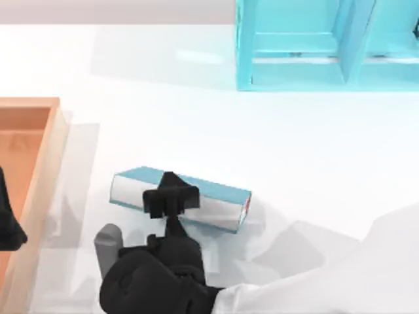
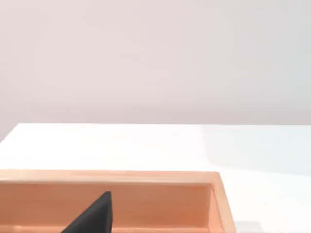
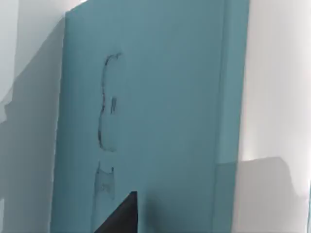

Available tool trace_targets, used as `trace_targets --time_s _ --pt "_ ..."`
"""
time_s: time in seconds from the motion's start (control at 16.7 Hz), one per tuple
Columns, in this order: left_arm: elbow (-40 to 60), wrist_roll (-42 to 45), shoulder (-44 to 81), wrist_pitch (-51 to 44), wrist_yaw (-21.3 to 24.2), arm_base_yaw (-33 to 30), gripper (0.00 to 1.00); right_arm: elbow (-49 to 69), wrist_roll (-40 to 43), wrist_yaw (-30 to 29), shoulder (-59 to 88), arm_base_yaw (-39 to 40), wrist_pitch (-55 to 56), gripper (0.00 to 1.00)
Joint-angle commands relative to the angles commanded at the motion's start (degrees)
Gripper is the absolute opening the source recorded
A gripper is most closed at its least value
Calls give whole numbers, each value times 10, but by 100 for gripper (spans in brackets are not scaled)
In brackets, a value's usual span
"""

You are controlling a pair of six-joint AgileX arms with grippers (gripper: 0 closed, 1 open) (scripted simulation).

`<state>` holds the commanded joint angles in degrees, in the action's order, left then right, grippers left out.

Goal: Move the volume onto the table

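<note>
Well, nearest the front edge of the table [image 1: 308, 144] the right arm reaches in from the bottom of the top view, and the right gripper [image 1: 170, 195] sits on the volume [image 1: 209, 196], its fingers closed across the book's thickness around the middle of its length, nearer the left end. The book lies left of centre on the white surface, resting or held just above it; I cannot tell which, though a soft shadow sits close beneath. Its teal cover faces up and back, the white page edges face forward, and a small red mark shows at its right end. In the right wrist view the cover [image 3: 160, 121] is right up close, with faint lettering on it.

It looks like a stiff hardcover, fairly weighty for its size and smooth-faced, so I'd judge a grip across the covers near the middle safest; held near one end it would likely sag or twist out.

Farther left, the left gripper [image 1: 10, 222] is parked over the wooden tray [image 1: 55, 140]; I cannot tell how its fingers stand. At the far edge stands the light-blue shelf [image 1: 294, 65].
</note>
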<state>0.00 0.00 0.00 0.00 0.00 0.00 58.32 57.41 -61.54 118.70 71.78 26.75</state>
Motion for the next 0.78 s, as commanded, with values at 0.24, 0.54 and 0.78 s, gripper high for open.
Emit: trace_targets --time_s 0.24,0.54,0.78 --pt "0 0 0 0 0 0 100 0 0 0 0 0 0 100" --pt "0 0 0 0 0 0 100 0 -2 0 1 1 -1 100" --pt "0 0 0 0 0 0 100 17 -64 -16 -2 58 -59 100"
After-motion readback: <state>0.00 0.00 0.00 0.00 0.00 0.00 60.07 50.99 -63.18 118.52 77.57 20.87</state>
